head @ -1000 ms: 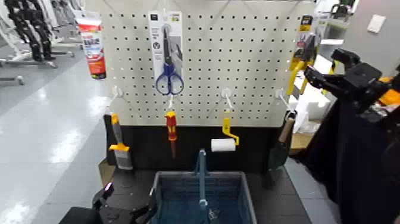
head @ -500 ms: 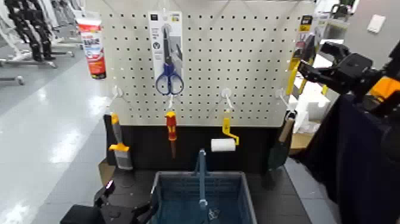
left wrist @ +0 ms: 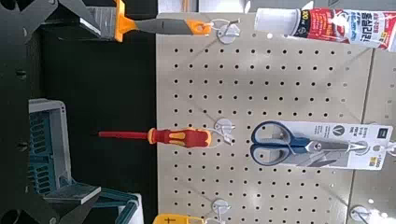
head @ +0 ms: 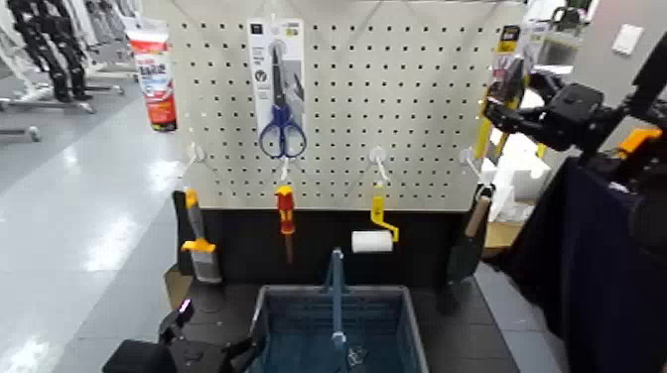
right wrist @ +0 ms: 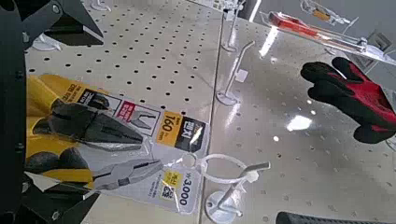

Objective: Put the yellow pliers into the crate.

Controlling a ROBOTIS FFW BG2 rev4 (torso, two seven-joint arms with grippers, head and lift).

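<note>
The yellow pliers (head: 503, 87) hang on their white-and-yellow card at the pegboard's right edge. In the right wrist view the pliers (right wrist: 89, 126) lie close, with curved yellow handles and dark jaws. My right gripper (head: 494, 112) is raised against them and open, with one dark finger (right wrist: 58, 26) on each side of the card, not closed on it. The blue-grey mesh crate (head: 288, 332) with its blue centre handle stands below the pegboard, and also shows in the left wrist view (left wrist: 47, 140). My left gripper (head: 203, 342) is parked low, beside the crate's left side, open and empty.
The pegboard (head: 417, 109) also holds blue-handled scissors (head: 282, 129), a red-and-white tube (head: 155, 79), a brush (head: 199, 243), a red screwdriver (head: 286, 213), a yellow-handled paint roller (head: 375, 233) and a trowel (head: 471, 233). A bare hook (right wrist: 229, 173) and a red-and-black glove (right wrist: 350, 89) are near the pliers.
My right gripper has moved left and slightly up, from off the pegboard's right side to the pliers' card. The left arm and crate have not moved.
</note>
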